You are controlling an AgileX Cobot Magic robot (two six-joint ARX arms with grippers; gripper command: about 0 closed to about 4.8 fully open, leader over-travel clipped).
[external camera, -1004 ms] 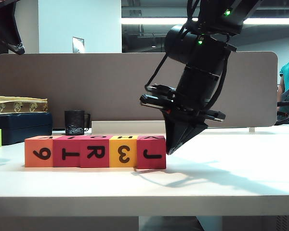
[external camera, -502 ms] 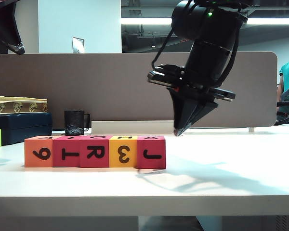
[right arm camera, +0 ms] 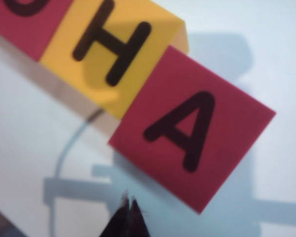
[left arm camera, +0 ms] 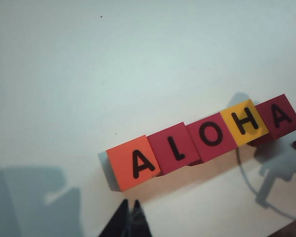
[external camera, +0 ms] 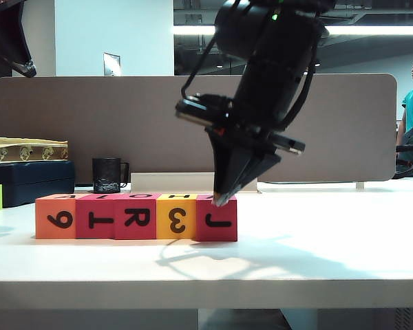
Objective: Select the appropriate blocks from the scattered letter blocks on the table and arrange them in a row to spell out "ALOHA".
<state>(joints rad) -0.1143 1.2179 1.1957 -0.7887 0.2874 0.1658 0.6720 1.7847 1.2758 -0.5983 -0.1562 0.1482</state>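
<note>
On the white bench [external camera: 316, 261], the letter blocks [left arm camera: 202, 140] sit touching in a row that reads ALOHA. The right gripper [external camera: 221, 201], jaws shut and empty, hovers at the rightmost block; the left gripper [left arm camera: 129, 210], also shut, hangs high above the table, off to the left. Only a final nudge or retreat seems needed.

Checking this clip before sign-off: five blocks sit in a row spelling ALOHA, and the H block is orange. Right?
Not quite: the H block is yellow, as the left wrist view shows. The orange block carries the first A. The rest stands: five blocks in a row spell ALOHA.
</note>
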